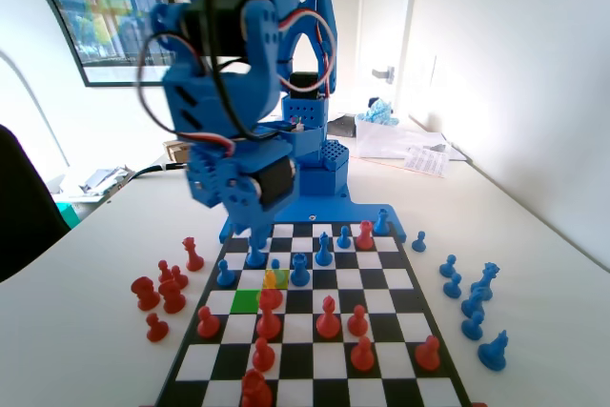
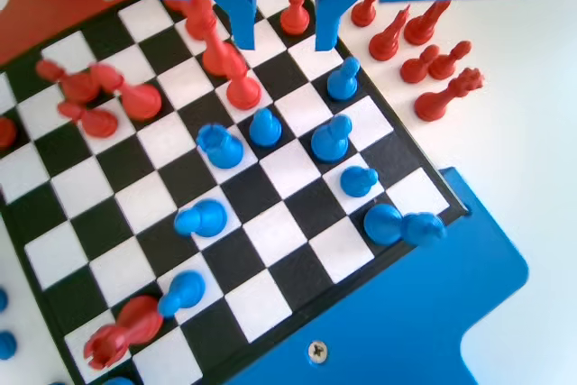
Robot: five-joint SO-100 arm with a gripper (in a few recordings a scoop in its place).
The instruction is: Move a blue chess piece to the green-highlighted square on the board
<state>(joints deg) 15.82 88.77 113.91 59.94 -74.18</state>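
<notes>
The board (image 1: 381,278) lies in front of the blue arm. A small blue pawn (image 1: 275,263) stands on the yellow-tinted square (image 1: 279,279), and a red piece (image 1: 271,295) stands just in front of it. The green-highlighted square (image 1: 246,300) is one step nearer and to the left, with nothing on it. My gripper (image 1: 250,232) hangs low over the board's far left part. In the wrist view the gripper (image 2: 284,42) is nearly shut with nothing between its jaws, and the pawn (image 2: 265,126) stands below them on the board (image 2: 279,232).
Taller blue pieces (image 2: 332,137) and another blue pawn (image 2: 343,78) stand close around the pawn. Red pieces (image 1: 328,316) fill the near half of the board. Captured red pieces (image 1: 162,293) lie left of the board and captured blue ones (image 1: 472,293) right, in the fixed view.
</notes>
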